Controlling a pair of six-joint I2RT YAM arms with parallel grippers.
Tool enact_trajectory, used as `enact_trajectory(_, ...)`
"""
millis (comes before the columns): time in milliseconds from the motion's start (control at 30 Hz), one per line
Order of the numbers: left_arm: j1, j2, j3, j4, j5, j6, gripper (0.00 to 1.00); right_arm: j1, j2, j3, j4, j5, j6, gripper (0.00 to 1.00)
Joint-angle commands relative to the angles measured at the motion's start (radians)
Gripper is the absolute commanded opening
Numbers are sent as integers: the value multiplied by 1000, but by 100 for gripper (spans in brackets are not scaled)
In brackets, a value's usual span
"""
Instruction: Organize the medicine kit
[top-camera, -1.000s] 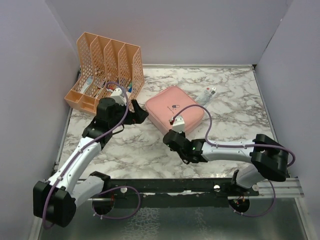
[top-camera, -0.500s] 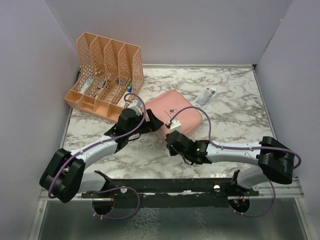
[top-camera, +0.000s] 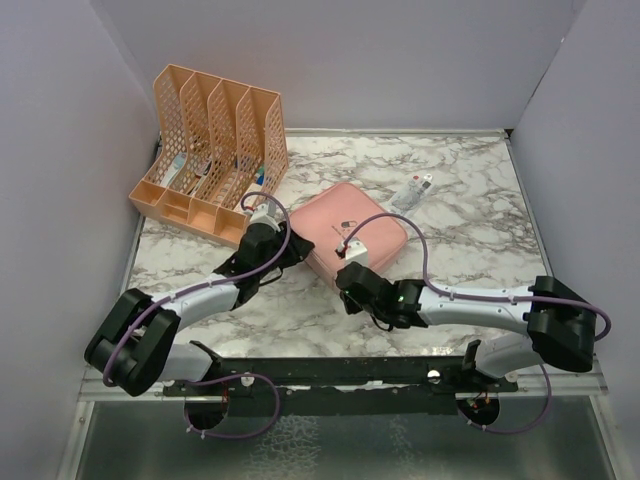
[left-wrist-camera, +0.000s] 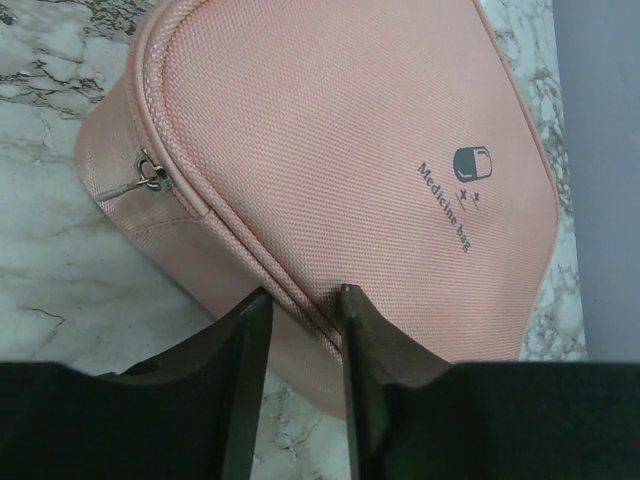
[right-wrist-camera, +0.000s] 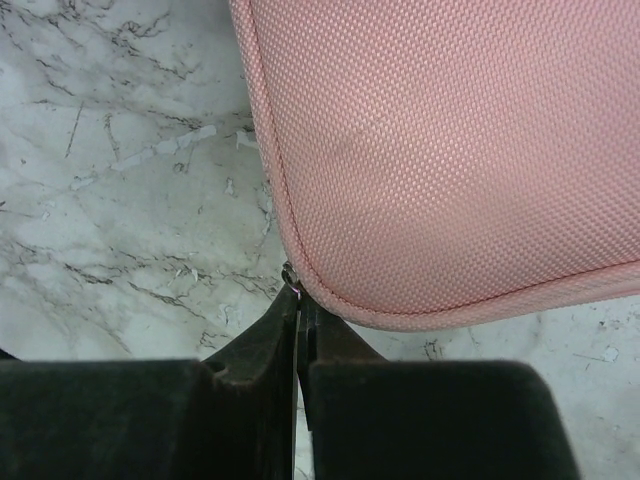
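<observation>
Left gripper (left-wrist-camera: 300, 295) first: its two fingers are closing on the piped seam along the near-left side of the medicine kit (left-wrist-camera: 330, 150), pink fabric between them. It looks like a hold-down grip, not a lifting one. Just left of those fingers, a spare zip tab (left-wrist-camera: 150, 178) hangs loose at the kit's corner. The orange file rack (top-camera: 210, 140) sits well off in the far-left corner of the tabletop (top-camera: 470, 250), out of the way.

The kit itself lies flat around the middle of the tabletop, a little towards the far edge, with the lid down and the pill logo up.

The right gripper (right-wrist-camera: 297, 290) is clamped tight at the kit's near corner, and I'm fairly sure the little metal zipper pull (right-wrist-camera: 291, 272) is caught right at its tips. A small tube (top-camera: 413, 190) lies beyond the kit, towards the far-right corner.

So my read is we're at the unzip stage. To do it well:
- Keep the left pinch firm and low so the soft shell doesn't slide or tip.
- Drag the pull along the seam line, not away from it.
- Ease around the rounded corner, because that's where it could snag or slip out of such a thin grip.
- Don't yank upward, or the whole case comes along.
</observation>
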Motion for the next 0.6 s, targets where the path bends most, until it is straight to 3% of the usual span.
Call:
enact_trajectory(0,-4,11,-15,37,-86,-2,25,7,4,29,-117,-26,40,1)
enact_trajectory(267,-3,24,-12,25,-118,-63,1,8,11,66,-252,15,128,1)
enact_trajectory(567,-2,61,26,12,-146,-40,0,7,-41,47,-344,-22,129,1)
